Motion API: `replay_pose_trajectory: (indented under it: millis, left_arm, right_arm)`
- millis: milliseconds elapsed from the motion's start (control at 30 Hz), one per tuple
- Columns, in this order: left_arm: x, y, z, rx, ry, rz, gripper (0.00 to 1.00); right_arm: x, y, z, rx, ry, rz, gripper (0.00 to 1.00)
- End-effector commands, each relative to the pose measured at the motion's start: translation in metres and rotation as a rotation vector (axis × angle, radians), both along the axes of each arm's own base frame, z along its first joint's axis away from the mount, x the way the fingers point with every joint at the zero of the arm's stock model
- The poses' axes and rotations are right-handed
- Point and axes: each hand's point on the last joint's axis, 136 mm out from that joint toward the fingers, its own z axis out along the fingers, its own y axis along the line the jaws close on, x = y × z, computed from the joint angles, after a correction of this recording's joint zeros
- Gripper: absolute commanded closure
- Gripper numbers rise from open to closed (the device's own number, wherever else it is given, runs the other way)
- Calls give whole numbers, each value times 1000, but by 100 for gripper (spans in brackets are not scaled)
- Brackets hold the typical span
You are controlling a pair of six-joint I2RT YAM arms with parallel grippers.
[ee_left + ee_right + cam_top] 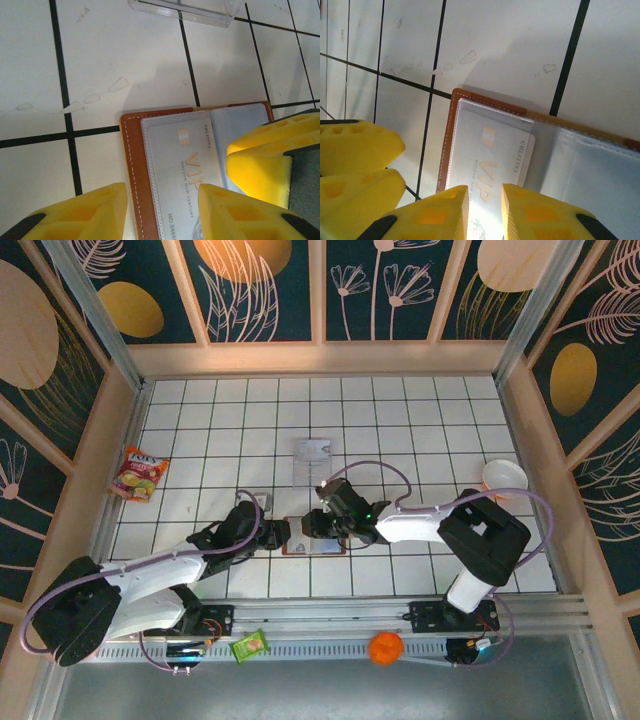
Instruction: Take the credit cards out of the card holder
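Observation:
The card holder (325,546) lies open and flat on the white tiles, its brown leather rim (131,150) round a pale lining (600,175). A grey-white credit card (185,165) marked VIP sits in its left clear pocket, seen too in the right wrist view (490,150). My left gripper (162,200) is open, its yellow fingers straddling the holder's left edge and the card. My right gripper (485,215) hovers over the same card from the other side, jaws a narrow gap apart with nothing between them. In the top view the left gripper (283,533) and the right gripper (312,523) almost meet over the holder.
A clear plastic tray (313,462) stands just beyond the holder, its edge (190,10) close ahead. A small pale flat piece (258,498) lies by the left wrist. A snack packet (140,473) is far left, an orange-rimmed bowl (503,477) far right.

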Motion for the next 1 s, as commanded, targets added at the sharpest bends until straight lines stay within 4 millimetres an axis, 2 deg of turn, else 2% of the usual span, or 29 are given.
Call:
replay_pose_trajectory:
  millis: [0, 600, 867, 967]
  left_arm:
    - [3, 5, 6, 19, -22, 23, 57]
    - [0, 7, 6, 18, -14, 23, 58]
    - [0, 8, 5, 26, -12, 25, 57]
    - [0, 8, 3, 30, -8, 26, 57]
  right_arm:
    - [6, 3, 0, 5, -9, -8, 75]
    - [4, 4, -15, -16, 30, 2, 75]
    - [9, -7, 0, -24, -20, -43, 75]
    - [7, -3, 2, -18, -23, -27, 75]
